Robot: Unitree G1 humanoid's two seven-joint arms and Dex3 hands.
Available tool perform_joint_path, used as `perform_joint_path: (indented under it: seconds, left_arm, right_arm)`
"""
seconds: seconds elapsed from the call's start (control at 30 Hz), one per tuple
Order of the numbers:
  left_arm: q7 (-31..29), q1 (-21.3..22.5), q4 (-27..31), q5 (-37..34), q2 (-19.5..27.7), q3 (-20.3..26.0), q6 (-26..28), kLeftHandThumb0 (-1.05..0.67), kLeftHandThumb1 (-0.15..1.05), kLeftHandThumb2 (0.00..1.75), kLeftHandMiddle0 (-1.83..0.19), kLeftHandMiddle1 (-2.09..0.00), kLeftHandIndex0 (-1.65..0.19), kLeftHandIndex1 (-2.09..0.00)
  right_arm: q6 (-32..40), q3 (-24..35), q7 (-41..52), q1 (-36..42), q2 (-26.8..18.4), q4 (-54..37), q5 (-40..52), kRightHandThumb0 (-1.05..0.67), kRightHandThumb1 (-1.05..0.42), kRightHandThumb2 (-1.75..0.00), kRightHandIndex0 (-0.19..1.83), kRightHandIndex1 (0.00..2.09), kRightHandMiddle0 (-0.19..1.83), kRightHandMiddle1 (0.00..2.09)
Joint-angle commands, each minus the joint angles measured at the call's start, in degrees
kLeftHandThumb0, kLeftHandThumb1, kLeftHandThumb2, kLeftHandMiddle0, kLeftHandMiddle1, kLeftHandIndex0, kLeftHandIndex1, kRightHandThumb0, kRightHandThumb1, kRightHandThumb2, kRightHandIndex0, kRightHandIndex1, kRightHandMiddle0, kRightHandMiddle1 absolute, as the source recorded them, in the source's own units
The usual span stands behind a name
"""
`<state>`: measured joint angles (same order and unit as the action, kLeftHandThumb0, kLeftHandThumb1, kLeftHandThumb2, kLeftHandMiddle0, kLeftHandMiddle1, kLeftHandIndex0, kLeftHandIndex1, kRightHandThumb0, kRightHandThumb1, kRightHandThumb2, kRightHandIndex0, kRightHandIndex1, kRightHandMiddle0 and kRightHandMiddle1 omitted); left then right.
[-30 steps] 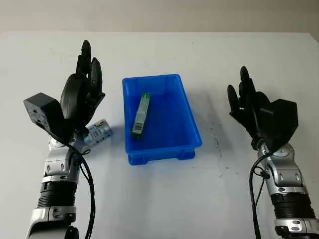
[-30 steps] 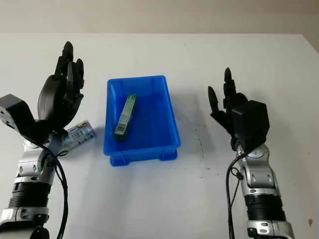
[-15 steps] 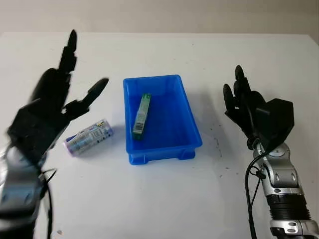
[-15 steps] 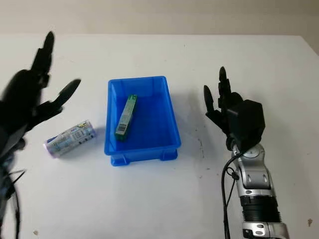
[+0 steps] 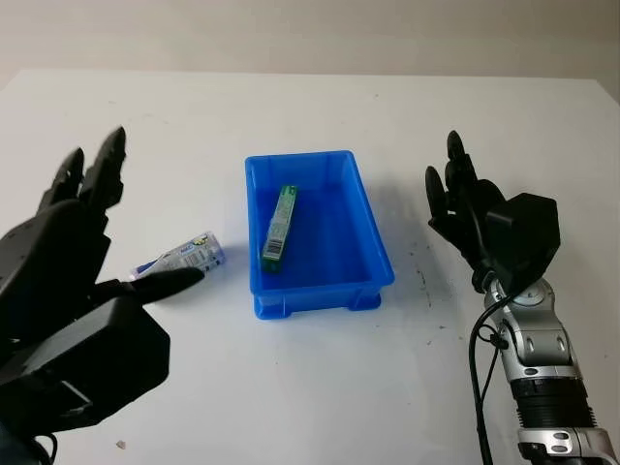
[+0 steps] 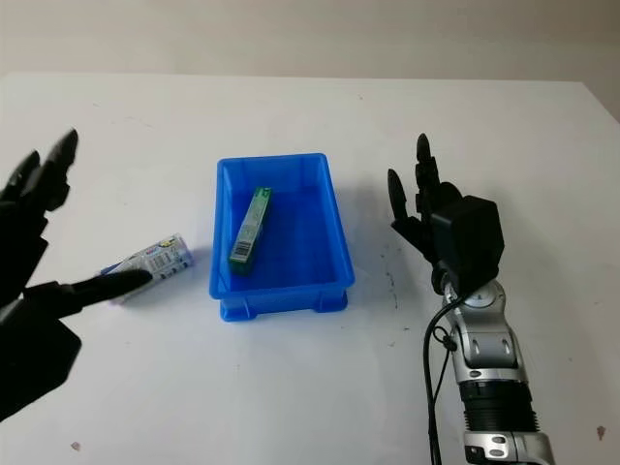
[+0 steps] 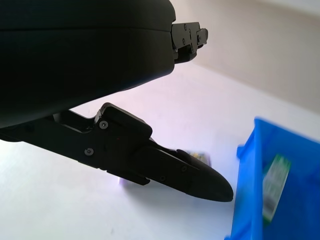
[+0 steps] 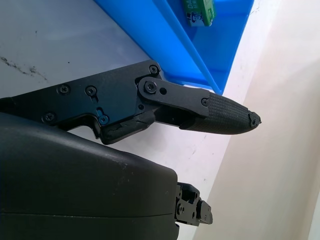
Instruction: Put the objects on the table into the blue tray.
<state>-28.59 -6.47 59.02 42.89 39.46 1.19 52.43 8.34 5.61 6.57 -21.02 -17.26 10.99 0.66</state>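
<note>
White table (image 5: 320,387) bears blue tray (image 5: 373,254); beige wall (image 5: 310,34) behind.

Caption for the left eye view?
Open left hand near tube; green box in tray; right hand open.

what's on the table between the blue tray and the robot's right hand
Nothing stands there. In the left eye view the stretch between the blue tray and the open right hand is bare white table with faint dark scuffs.

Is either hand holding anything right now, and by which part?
Nothing is held. The left hand is open above the table beside the tube, which lies on the table. The right hand is open, right of the tray.
</note>
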Motion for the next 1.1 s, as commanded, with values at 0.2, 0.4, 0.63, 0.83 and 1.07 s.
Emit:
perform_joint_path:
  seconds: [0.2, 0.4, 0.63, 0.83, 1.07]
  left_arm:
    - [-4.75, 3.95, -7.89, 7.98, 0.03, -10.57, 0.32, -0.73, 0.92, 0.05, 0.16, -0.05, 0.13, -0.05]
    - [3.90, 6.72, -23.89, 14.84, -3.47, -15.41, -8.99, -0.76, 0.91, 0.05, 0.12, -0.07, 0.12, -0.06]
    - [14.78, 10.64, -39.21, 25.98, -5.11, -18.00, -17.79, -0.68, 0.92, 0.06, -0.17, -0.15, -0.06, -0.14]
    - [19.87, 14.02, -48.62, 36.48, -3.39, -19.19, -23.34, -0.58, 1.02, 0.08, -0.16, -2.00, 0.06, -1.26]
    - [18.72, 15.39, -49.65, 42.13, -2.48, -18.44, -27.34, -0.51, 1.05, 0.44, -1.30, -2.09, -0.17, -2.04]
  right_arm:
    - [-2.64, 1.94, 1.34, -0.48, 0.05, 0.83, 2.24, -0.76, -1.05, -0.65, -0.19, 0.00, -0.19, 0.00]
    - [-2.98, 2.37, 2.21, -0.24, -0.07, 0.79, 2.73, -0.75, -1.05, -0.65, -0.19, 0.00, -0.19, 0.00]
    - [-3.16, 3.35, 3.56, 0.37, 0.01, 0.09, 4.52, -0.74, -1.05, -0.62, -0.19, 0.00, -0.19, 0.00]
    - [-4.94, 3.88, 5.22, 0.81, -0.15, 0.08, 5.59, -0.72, -1.05, -0.62, -0.19, 0.00, -0.19, 0.00]
    - [-5.38, 4.18, 5.53, 1.20, -0.63, 0.08, 5.10, -0.73, -1.05, -0.61, -0.19, 0.00, -0.19, 0.00]
